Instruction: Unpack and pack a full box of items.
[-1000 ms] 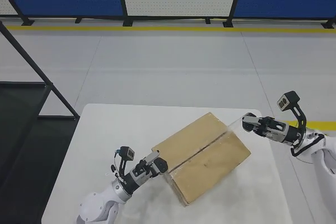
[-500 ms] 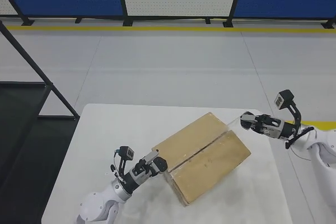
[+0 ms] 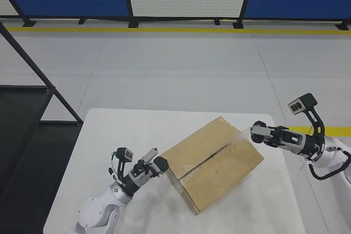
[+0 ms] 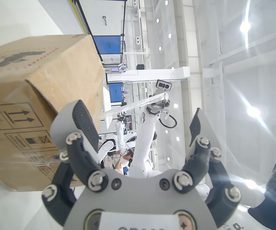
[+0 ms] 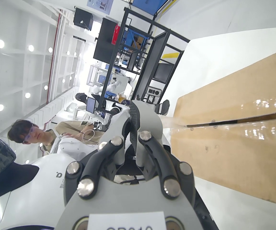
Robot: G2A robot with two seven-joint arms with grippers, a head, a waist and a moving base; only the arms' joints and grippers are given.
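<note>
black frame: black metal tube frame stands on the floor off the left end of the bench, apart from everything on it.
bench: white rectangular bench carries the box; bare top shows around it.
left gripper: left gripper is held well above the bench, just beside the left corner of the box. Jaws spread wide with nothing between them. The ribbed black pad of one finger faces the box corner; cannot tell if it touches.
box: brown cardboard box lies at the middle of the bench, set diagonally, long axis running from near left to far right. Top flaps are down. A centre seam runs lengthwise under glossy tape, and a dark slit is open along it in the right wrist view. Black handling symbols are printed on the end face towards the left gripper.
tape: clear packing tape strip is lifted off the far right end of the box seam. It spans taut from the box edge to the right gripper.
right gripper: right gripper is off the far right corner of the box, near it and above bench level. Jaws pressed together, pinching the free end of the tape strip.
</note>
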